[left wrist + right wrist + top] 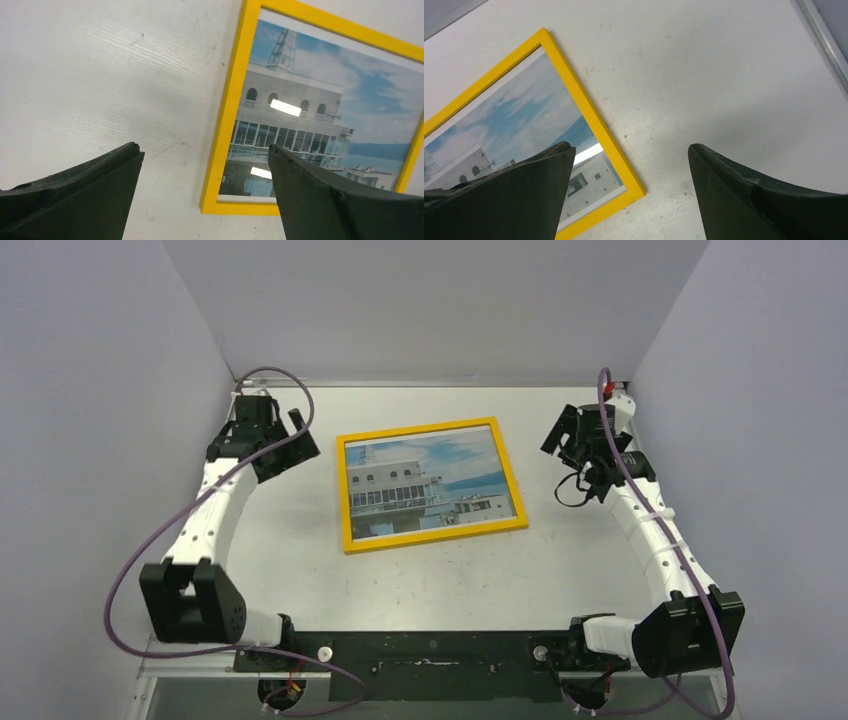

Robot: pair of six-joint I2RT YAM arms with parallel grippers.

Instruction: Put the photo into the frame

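While the left gripper (205,150) and right gripper (631,147) both gape wide, holding nothing, the yellow frame (430,427) lies flat mid-table between them, apart from both, with the photo (430,485) inside, face up. Scuffed white table (560,570); pale lavender walls (100,390) on three sides.

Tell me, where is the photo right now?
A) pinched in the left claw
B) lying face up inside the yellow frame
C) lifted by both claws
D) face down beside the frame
B: the photo shows face up inside the frame, while the left gripper and right gripper hang open and empty.
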